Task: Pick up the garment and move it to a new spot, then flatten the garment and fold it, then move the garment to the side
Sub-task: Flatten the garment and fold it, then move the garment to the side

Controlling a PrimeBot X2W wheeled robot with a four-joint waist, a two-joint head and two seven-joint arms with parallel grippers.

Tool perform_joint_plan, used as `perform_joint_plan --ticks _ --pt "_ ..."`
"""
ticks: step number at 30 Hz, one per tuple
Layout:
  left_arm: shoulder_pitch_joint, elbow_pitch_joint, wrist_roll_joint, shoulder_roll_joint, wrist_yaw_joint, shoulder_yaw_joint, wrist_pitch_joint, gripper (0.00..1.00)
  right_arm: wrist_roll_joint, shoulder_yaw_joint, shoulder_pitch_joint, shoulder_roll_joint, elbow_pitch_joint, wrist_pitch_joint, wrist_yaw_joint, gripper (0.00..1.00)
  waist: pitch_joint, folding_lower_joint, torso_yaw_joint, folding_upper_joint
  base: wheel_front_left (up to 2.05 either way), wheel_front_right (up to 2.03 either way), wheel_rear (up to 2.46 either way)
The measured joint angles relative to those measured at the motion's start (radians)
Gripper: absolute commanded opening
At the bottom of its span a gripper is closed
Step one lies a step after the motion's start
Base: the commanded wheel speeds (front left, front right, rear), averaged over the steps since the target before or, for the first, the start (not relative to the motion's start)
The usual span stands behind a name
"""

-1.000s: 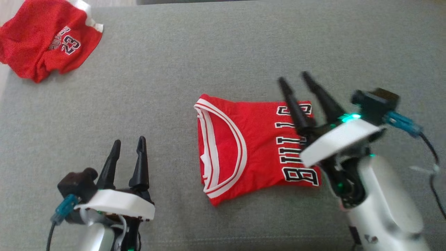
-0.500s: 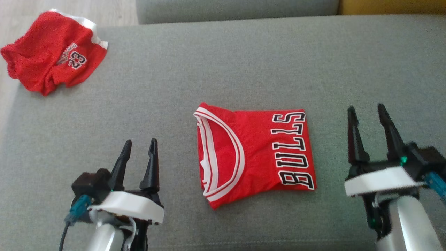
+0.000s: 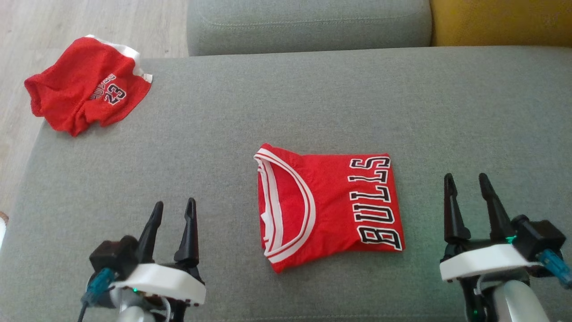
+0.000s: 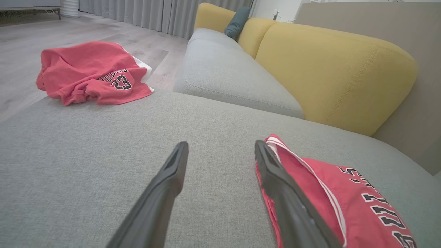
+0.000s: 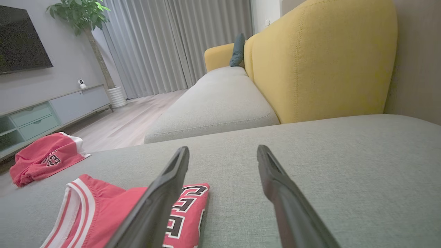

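1. Red garments: two. One folded jersey point(image 3: 328, 208), one crumpled garment point(image 3: 87, 85).
2. Grippers: two, the left gripper point(image 3: 174, 202) and the right gripper point(image 3: 465, 175). Two dark fingers each, so four fingers total.
3. Grey seat cushions: two, the big cushion point(image 3: 286, 103) and the far cushion point(image 3: 308, 22).
4. Yellow back cushions: at least two, can't count for sure.
5. Teal pillow point(image 5: 237, 50): just one.
6. Potted plant point(image 5: 81, 13): one. TV point(image 5: 20, 38): one too.

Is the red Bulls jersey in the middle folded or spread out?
Folded. The Bulls jersey lies as a compact rectangle on the grey cushion, its white-striped edges stacked in layers along one side.
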Motion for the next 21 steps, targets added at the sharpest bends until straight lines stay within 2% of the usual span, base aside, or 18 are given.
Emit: perform_joint_plan --ticks 21 --pt "0.0 0.007 0.011 -0.008 -0.001 0.005 0.0 1.0 0.0 0.016 -0.001 0.0 0.011 0.024 0.0 1.0 0.017 0.0 0.002 0.0 0.0 0.0 0.0"
